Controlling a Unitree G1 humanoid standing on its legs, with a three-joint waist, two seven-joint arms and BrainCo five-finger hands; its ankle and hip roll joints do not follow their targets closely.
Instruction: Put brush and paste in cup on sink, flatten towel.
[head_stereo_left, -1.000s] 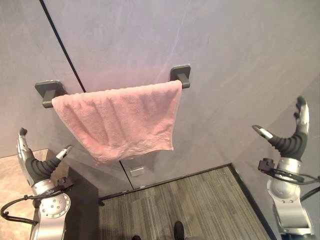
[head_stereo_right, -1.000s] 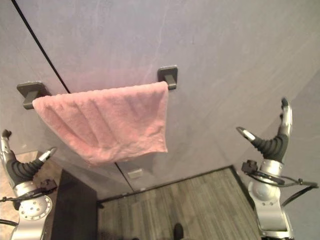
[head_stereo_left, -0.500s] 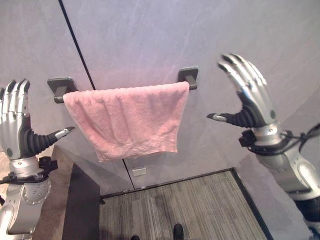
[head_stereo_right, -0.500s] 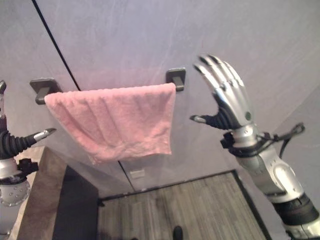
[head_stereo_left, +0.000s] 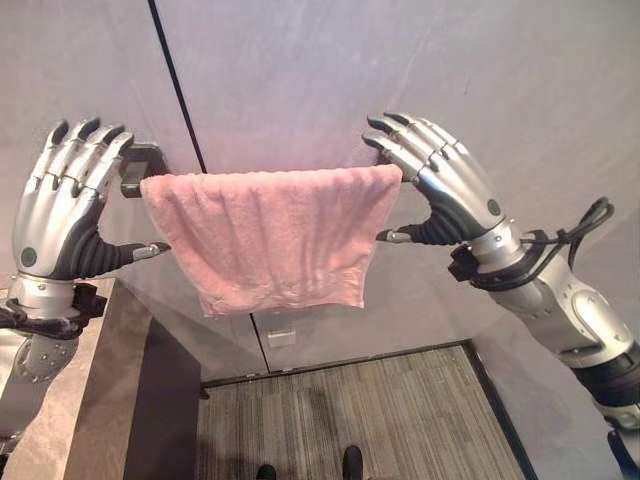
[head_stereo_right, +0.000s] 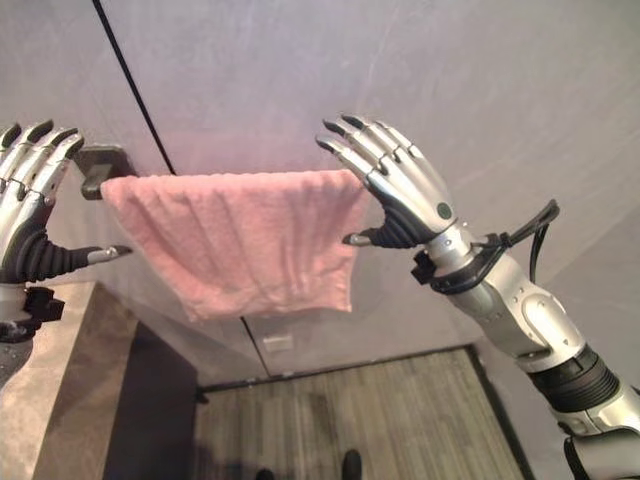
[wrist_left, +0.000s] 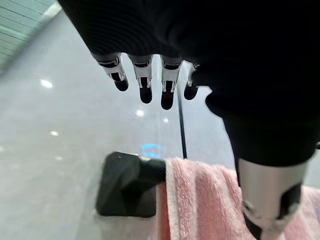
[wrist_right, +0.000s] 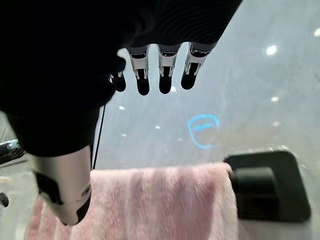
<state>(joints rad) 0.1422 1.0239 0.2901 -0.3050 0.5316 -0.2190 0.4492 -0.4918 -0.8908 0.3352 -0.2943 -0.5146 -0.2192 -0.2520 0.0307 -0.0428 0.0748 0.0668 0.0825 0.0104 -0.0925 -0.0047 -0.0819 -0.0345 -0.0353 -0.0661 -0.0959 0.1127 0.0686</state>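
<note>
A pink towel (head_stereo_left: 268, 232) hangs over a dark wall rail, wrinkled, with its lower edge uneven. The rail's left bracket (wrist_left: 129, 184) and right bracket (wrist_right: 267, 187) show in the wrist views. My left hand (head_stereo_left: 65, 210) is raised at the towel's left end, fingers straight, thumb pointing toward the cloth. At the towel's right end my right hand (head_stereo_left: 445, 190) is held up, fingers spread over the top corner and thumb just off the side edge. Neither hand holds anything.
The grey wall (head_stereo_left: 330, 70) has a thin dark seam (head_stereo_left: 180, 85) running down behind the towel. A stone counter (head_stereo_left: 85, 400) with a dark side stands at the lower left. Striped grey floor (head_stereo_left: 370, 410) lies below.
Both hands have risen and moved inward to the two ends of the towel rail. The camera has shifted a little, so the towel sits further right in the picture.
</note>
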